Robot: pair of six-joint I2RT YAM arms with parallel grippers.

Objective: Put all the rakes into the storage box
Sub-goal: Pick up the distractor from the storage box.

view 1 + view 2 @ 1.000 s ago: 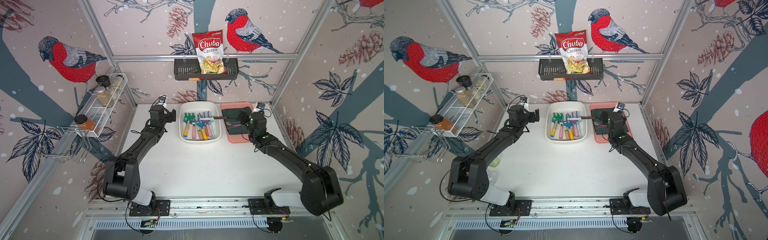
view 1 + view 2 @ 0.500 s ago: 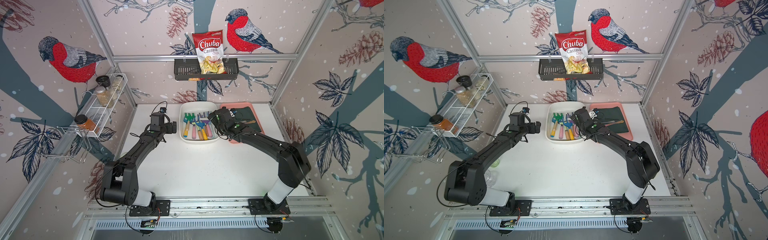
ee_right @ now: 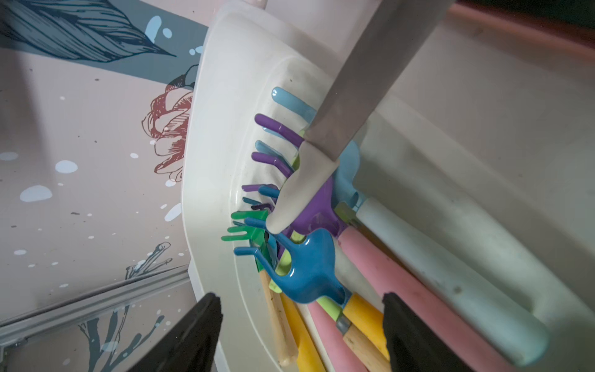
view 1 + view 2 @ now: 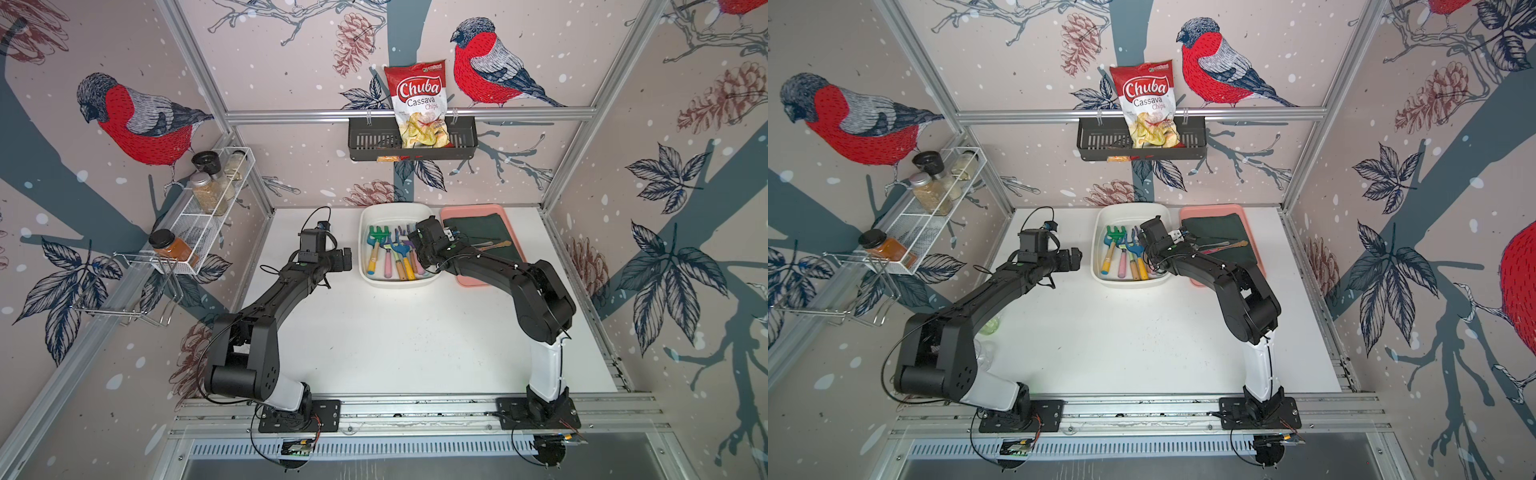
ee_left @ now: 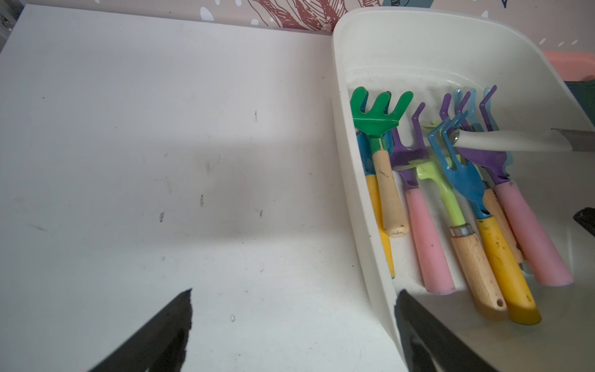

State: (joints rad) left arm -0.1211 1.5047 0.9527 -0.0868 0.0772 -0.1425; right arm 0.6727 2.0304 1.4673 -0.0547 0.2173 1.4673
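The white storage box [image 4: 394, 207] [image 4: 1133, 206] stands at the back of the table and holds several rakes with coloured heads. Topmost lies a blue rake [image 3: 309, 267] [image 5: 463, 180] with a yellow handle. My right gripper [image 3: 301, 298] [image 4: 417, 248] hangs open over the box, one finger on each side of that rake's neck and clear of it. My left gripper [image 5: 294, 293] [image 4: 345, 259] is open and empty over bare table beside the box's left wall. A white-handled knife [image 3: 302, 190] [image 5: 512, 141] reaches over the rake heads; I cannot tell what it rests on.
A pink tray [image 4: 451, 212] with a dark green cloth and cutlery [image 4: 494, 244] sits right of the box. A black basket [image 4: 365, 143] with a chips bag hangs on the back wall. A wire rack [image 4: 208, 216] with spice jars is on the left wall.
My right arm has swung left from over the pink tray to over the storage box, and its jaws have narrowed a little. My left gripper has drawn back towards the front.
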